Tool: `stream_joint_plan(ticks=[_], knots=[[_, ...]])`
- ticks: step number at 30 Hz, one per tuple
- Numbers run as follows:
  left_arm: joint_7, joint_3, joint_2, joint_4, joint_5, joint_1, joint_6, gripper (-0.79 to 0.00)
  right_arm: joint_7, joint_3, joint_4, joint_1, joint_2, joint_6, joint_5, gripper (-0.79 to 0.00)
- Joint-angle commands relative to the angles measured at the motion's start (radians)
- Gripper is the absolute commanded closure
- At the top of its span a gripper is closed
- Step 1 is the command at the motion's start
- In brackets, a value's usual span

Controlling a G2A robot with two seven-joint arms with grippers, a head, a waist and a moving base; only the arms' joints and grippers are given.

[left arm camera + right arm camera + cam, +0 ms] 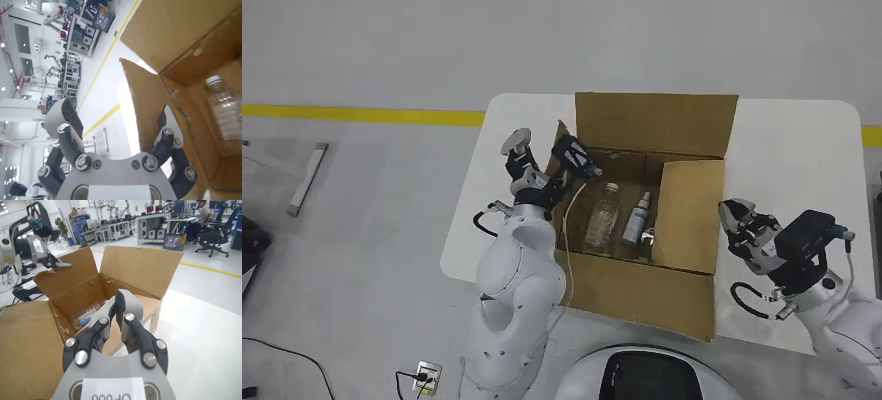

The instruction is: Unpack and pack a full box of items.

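Observation:
An open cardboard box (pixel 642 285) stands on the white table (pixel 787 140). Inside lie a clear plastic bottle (pixel 602 216) and a small spray bottle (pixel 638 220). My left gripper (pixel 545 155) is at the box's left flap (pixel 151 106), open, one finger outside the flap and the other inside it; nothing is clamped. The clear bottle (pixel 223 111) lies past the flap. My right gripper (pixel 739 228) hovers just outside the right flap (pixel 689 215), fingers (pixel 121 306) shut with nothing between them. From there the bottle (pixel 85 315) shows in the box, and the left gripper (pixel 60 264) at the far flap.
The box's rear flap (pixel 657 122) stands upright and the front flap (pixel 637 290) hangs toward me. Bare table lies to the right of the box (pixel 802 170) and a narrow strip on its left (pixel 477 215).

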Motion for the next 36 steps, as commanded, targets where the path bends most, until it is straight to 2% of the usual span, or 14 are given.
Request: stream_joint_plan(ticks=[1,3,5,8,10,17,24,27,33,36], knots=[[0.009,-0.034,0.003,0.027,0.021,-0.015,0.005,-0.785,0.036,-0.028,0.018,0.020,0.000,0.003,-0.012,0.000],[0.019,-0.059,0.006,0.065,0.040,-0.024,0.012,-0.785,0.060,-0.045,0.032,0.032,0.000,0.013,-0.028,0.000],[0.024,-0.066,0.012,0.115,0.129,-0.040,0.020,-0.785,0.066,-0.060,0.042,0.039,-0.001,0.025,-0.032,0.000],[0.028,-0.085,0.007,0.161,0.053,-0.031,0.060,-0.785,0.077,-0.072,0.053,0.046,-0.002,0.031,-0.042,0.000],[0.024,-0.086,0.009,0.183,0.085,-0.033,0.054,-0.785,0.083,-0.078,0.057,0.050,-0.002,0.035,-0.045,0.000],[0.026,-0.079,0.004,0.205,0.067,-0.029,0.079,-0.785,0.077,-0.069,0.059,0.058,-0.003,0.065,-0.024,0.000],[0.018,-0.039,-0.022,0.090,-0.171,-0.062,0.146,-0.785,0.008,0.051,0.034,0.016,-0.006,0.143,0.105,-0.006],[-0.007,0.023,-0.039,0.072,-0.290,-0.075,0.159,-0.785,-0.005,0.124,0.049,-0.020,-0.006,0.162,0.162,-0.009],[-0.073,0.156,-0.077,0.153,-0.646,-0.096,0.130,-0.785,-0.009,0.209,0.118,-0.069,-0.006,0.162,0.204,-0.015],[-0.132,0.181,-0.091,0.223,-0.797,-0.113,0.129,-0.785,-0.014,0.222,0.138,-0.085,-0.007,0.161,0.208,-0.031]])
